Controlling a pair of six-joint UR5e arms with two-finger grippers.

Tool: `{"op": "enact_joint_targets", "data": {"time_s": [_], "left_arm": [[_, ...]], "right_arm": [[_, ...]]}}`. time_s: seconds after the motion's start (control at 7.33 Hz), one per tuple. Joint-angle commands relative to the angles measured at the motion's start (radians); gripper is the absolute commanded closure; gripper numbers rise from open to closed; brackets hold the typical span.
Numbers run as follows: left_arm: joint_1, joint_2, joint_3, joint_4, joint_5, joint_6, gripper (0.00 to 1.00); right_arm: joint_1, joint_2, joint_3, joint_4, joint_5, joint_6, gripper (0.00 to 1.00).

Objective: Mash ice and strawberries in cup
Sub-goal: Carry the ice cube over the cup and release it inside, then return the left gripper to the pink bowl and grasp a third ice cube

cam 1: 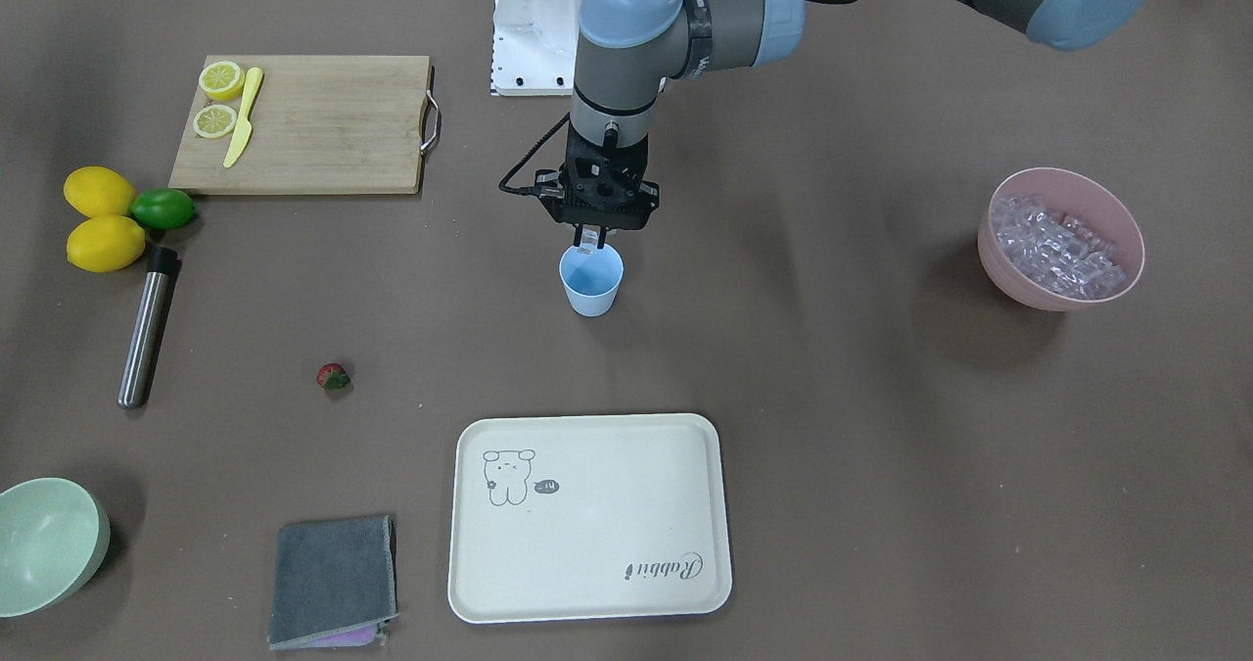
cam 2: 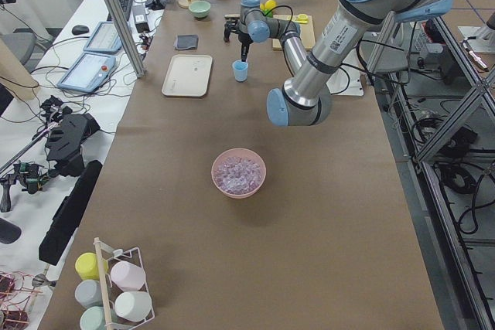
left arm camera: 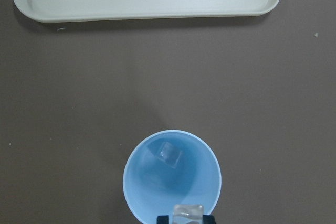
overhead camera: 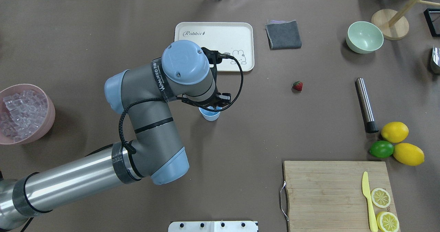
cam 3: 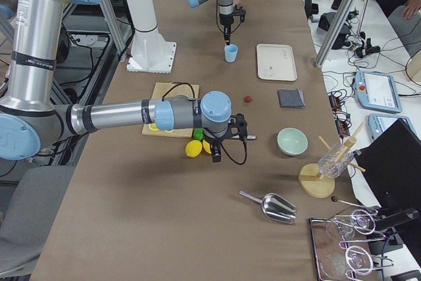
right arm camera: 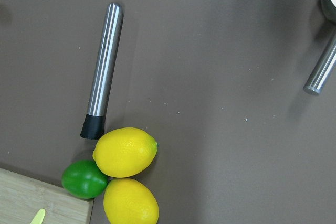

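The light-blue cup (cam 1: 591, 284) stands upright at mid-table. One clear ice cube (left arm camera: 169, 154) lies on its bottom. My left gripper (cam 1: 590, 242) hangs straight down just above the cup's rim, shut on another ice cube (left arm camera: 188, 213). More ice fills the pink bowl (cam 1: 1062, 240) far off on my left side. The red strawberry (cam 1: 333, 376) lies alone on the table, well apart from the cup. My right gripper (cam 3: 214, 153) shows only in the exterior right view, low beside the lemons; I cannot tell whether it is open or shut.
A cream tray (cam 1: 460, 543) lies beyond the cup. A steel muddler (cam 1: 147, 326), two lemons (cam 1: 100, 191) and a lime (cam 1: 163, 209) sit near a cutting board (cam 1: 323, 132) that holds lemon halves and a yellow knife. A green bowl (cam 1: 39, 543) and a grey cloth (cam 1: 333, 578) lie at the far edge.
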Motion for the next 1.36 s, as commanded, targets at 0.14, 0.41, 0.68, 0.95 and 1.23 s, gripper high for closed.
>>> {"op": "enact_joint_targets", "data": {"time_s": [0.14,0.41,0.68,0.95,1.23], "left_arm": [[-0.006,-0.011,0.022,-0.001,0.002,0.006,0.04],[-0.050,0.014,-0.029,0.018,-0.005,0.023,0.03],[-0.125,0.229,-0.193,0.026,-0.034,0.255,0.03],[-0.265,0.427,-0.298,0.021,-0.161,0.502,0.03],[-0.419,0.642,-0.372,0.018,-0.263,0.560,0.03]], "right_arm": [[0.000,-0.001,0.001,0.000,0.000,0.000,0.00],[0.000,-0.001,0.001,0.000,0.001,-0.001,0.00],[0.000,-0.001,0.001,0.000,0.000,-0.003,0.00],[0.000,-0.001,0.001,0.000,0.000,-0.003,0.00],[0.000,-0.001,0.000,0.000,0.000,-0.003,0.00]]}}
